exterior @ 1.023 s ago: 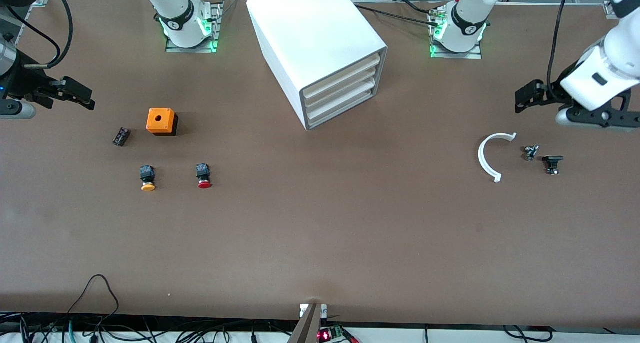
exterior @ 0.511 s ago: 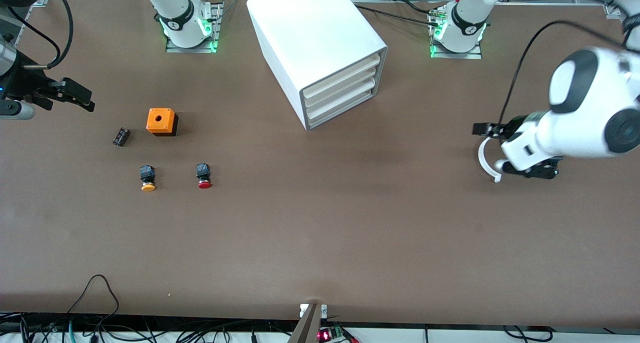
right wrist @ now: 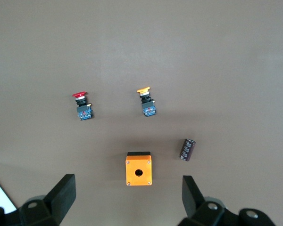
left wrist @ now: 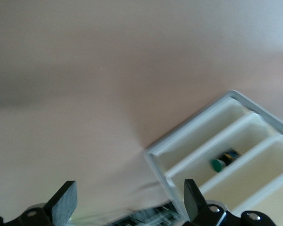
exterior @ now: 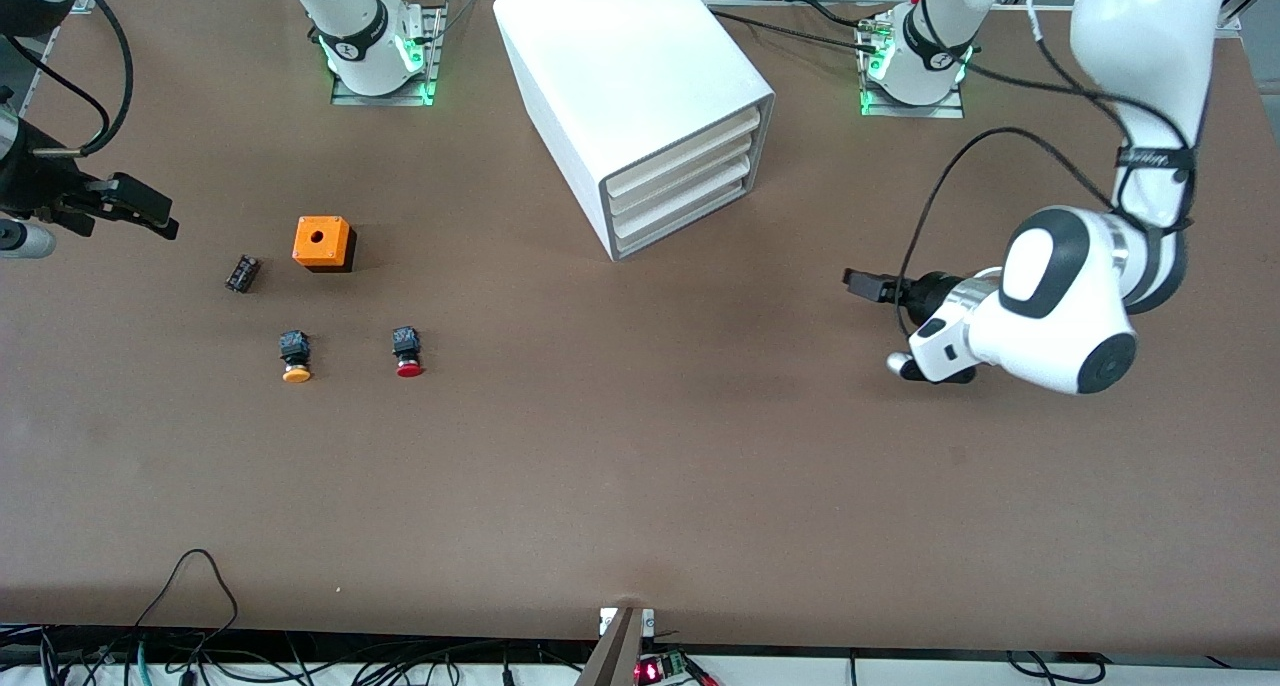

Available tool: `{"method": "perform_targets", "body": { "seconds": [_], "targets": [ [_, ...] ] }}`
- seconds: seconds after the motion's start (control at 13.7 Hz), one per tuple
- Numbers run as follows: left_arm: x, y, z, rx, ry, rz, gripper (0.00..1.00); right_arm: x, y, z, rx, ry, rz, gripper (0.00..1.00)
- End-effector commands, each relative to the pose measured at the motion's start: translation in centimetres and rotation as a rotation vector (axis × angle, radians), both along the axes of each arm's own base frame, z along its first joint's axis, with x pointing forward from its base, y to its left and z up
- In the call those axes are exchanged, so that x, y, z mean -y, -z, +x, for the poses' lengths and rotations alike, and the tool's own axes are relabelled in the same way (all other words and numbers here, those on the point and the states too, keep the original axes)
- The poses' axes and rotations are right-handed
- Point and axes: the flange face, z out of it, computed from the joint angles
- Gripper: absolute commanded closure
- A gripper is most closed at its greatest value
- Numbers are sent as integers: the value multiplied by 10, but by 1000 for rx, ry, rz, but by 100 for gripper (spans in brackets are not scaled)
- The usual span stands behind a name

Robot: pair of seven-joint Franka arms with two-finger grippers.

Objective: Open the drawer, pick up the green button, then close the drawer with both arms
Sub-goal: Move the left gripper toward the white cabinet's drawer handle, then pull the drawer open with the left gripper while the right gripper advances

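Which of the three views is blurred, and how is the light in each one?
Left wrist view: smeared and washed out, the cabinet has soft edges, yet the green cap of the button can still be read. Right wrist view: sharp, even light, with a short shadow by the orange box. Front view: sharp on the table, with a soft shadow beside the cabinet.

- The big white box cabinet [left wrist: 236, 141] shows only one corner in the left wrist view, smeared and cut off by the frame.
- The small green-capped button [left wrist: 219, 165] lies in one of its cream slots; which drawer cannot be told.
- In the front view the left pincer [exterior: 866, 284] is mostly hidden under its own white wrist, with only a black tip showing.
- The right pincer [exterior: 140, 209] juts in at the frame's edge, its arm cut off.
- The small black part [exterior: 242, 273] on the brown bench [exterior: 640, 466] is too small to identify.
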Motion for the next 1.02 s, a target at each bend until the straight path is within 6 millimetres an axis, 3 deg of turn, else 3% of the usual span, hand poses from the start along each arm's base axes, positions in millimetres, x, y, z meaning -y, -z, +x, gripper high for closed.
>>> {"method": "perform_targets", "body": {
  "seconds": [0.0, 0.22, 0.37, 0.51, 0.66, 0.95],
  "targets": [
    [27, 59, -18, -120, 11, -201, 0, -10, -8, 2, -3, -44, -17, 0],
    [58, 121, -39, -165, 27, -402, 0, -9, -6, 5, -4, -142, -12, 0],
    [87, 138, -77, -227, -20, -500, 0, -5, -9, 12, 3, -183, -7, 0],
    [117, 136, -118, -167, -30, -575, 0, -8, -9, 12, 3, -176, -9, 0],
    [142, 126, -144, -84, 4, -541, 0, -10, -9, 12, 2, -139, -8, 0],
    [151, 137, -177, -87, 43, -515, 0, -17, -8, 10, -18, -144, -9, 0]
  ]
}}
